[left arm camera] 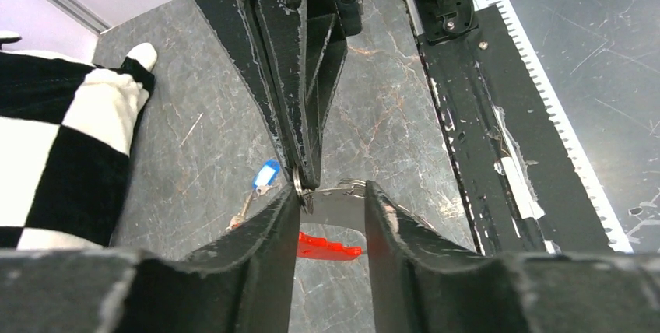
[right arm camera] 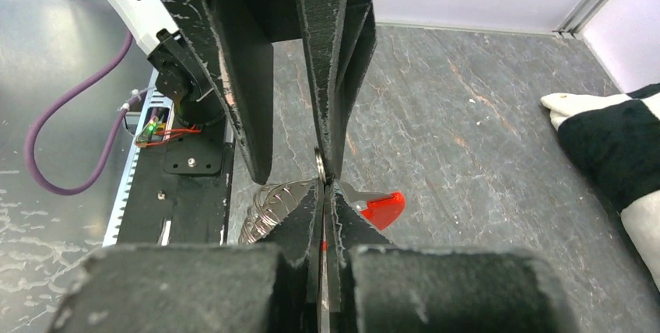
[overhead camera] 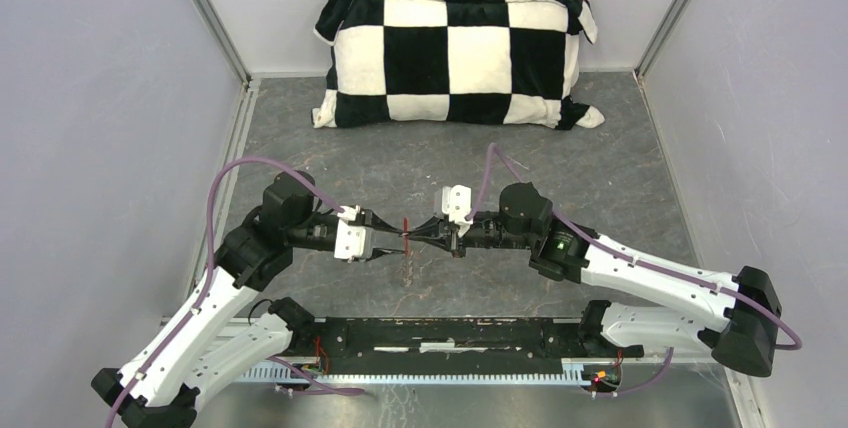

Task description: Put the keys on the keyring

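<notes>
Steel is all I am trusting here: the left gripper [left arm camera: 332, 197] is standing released around the keyring [left arm camera: 299, 187] aloft, and the right gripper [right arm camera: 324, 189] is clenching its thin rim alone. If that pinch is slipping, ring and red-tagged key [right arm camera: 383, 207] are dropping to the worktop [left arm camera: 194, 154] beside the blue-tagged key [left arm camera: 266, 175]

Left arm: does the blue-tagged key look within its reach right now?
Probably yes: the left claw is open, and the blue-tagged key lies uncovered below it, though the right claw, shut on the keyring, crowds it.
</notes>
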`<state>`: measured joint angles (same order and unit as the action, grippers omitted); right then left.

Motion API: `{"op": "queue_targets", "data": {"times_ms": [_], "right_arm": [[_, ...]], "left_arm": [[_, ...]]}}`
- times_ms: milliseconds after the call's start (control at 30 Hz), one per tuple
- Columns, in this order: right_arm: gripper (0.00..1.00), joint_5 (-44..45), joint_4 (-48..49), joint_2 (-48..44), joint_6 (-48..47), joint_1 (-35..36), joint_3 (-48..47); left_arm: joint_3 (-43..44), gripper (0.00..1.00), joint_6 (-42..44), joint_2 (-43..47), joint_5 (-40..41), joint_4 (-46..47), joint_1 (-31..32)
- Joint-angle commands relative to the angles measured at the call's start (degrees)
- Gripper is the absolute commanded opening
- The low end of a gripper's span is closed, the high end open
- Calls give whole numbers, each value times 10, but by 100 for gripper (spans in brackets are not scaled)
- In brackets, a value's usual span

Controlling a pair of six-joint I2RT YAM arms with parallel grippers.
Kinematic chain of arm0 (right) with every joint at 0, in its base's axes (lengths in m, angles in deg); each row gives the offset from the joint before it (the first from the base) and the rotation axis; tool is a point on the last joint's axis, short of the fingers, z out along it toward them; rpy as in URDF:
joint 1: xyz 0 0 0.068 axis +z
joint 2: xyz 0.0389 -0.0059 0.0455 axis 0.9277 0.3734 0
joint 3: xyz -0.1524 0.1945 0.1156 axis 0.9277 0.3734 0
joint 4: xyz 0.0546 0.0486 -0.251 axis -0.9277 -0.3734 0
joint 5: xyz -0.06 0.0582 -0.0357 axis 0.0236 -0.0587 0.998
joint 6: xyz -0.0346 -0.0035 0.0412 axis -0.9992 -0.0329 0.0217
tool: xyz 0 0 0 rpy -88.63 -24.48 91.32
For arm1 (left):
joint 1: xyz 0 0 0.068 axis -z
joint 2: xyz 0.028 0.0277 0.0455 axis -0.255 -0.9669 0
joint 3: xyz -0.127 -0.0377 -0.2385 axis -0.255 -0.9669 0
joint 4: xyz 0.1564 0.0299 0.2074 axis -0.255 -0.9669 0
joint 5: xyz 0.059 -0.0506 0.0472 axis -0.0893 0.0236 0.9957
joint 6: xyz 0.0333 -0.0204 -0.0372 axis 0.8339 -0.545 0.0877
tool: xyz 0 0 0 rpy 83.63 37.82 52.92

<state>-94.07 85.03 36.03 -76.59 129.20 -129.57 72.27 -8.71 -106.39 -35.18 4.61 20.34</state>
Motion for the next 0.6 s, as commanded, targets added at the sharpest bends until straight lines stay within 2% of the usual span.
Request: {"op": "queue_targets", "data": {"times_ms": [0,200,567], "right_arm": [[0,5,-11,-2,-13,5,-50],[0,5,-75,2,-31,5,-75],[0,24,-194,26,-55,5,-137]], "left_arm": [[-2,45,31,3,-7,-12,4],[0,50,63,11,-17,-55,4],[-7,54,74,18,-23,-57,4]]}}
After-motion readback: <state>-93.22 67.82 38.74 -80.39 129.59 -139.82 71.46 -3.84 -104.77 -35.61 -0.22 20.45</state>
